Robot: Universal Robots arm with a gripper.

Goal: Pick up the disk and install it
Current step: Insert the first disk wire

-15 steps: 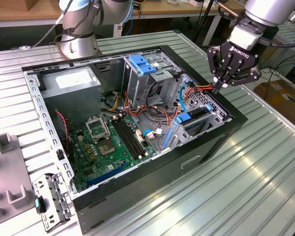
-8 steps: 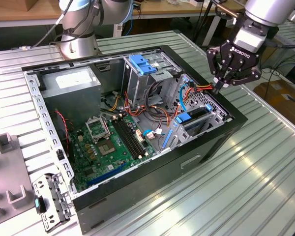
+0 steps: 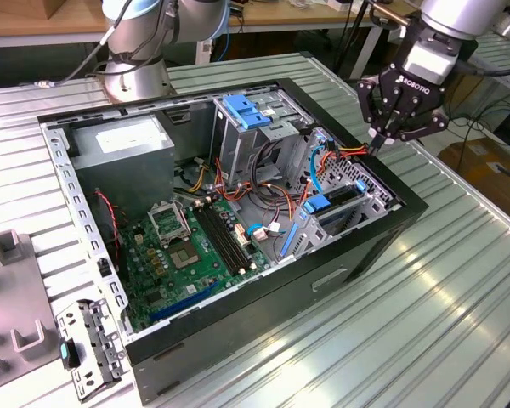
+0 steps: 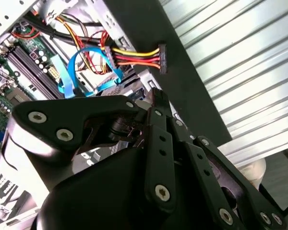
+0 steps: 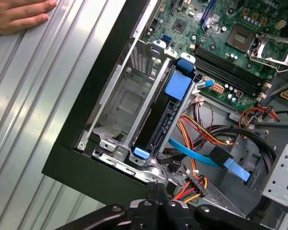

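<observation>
Jaws are sitting pressed together with nothing between them. The gripper point(image 3: 377, 143) is hanging empty over the corner of the case point(image 3: 263, 327) at the exterior view's right, just above the rim by the drive cage point(image 3: 376, 202).

The disk point(image 3: 340, 202) isn't lying loose on the table point(image 3: 442, 323). It's standing on edge inside the cage, in the slot further from the case wall. In the first wrist view the disk point(image 5: 159, 125) is showing its narrow dark edge, with a big blue tab point(image 5: 177, 86) at the end by the motherboard point(image 5: 216, 33) and a small blue tab point(image 5: 140, 153) at the other. The bay point(image 5: 125, 103) between the disk and the black wall is sitting empty.

Key relation: the disk is lying just ahead of and below the gripper point(image 5: 156, 186), close to it. Its long axis is running straight away from the gripper toward the motherboard, so the small-tab end is the one facing the jaws. I can't tell whether they're touching that end or just hovering off it.

In the second wrist view the power plug point(image 4: 161, 57) on its yellow and red wires and the blue ribbon cable point(image 4: 86, 67) are hanging just past the gripper point(image 4: 158, 98), crowding that end of the cage.

My read: the disk is looking seated or nearly so, but I can't tell if it's fully home.

A person's hand point(image 5: 19, 17) is resting on the table, well apart from the cage.
</observation>
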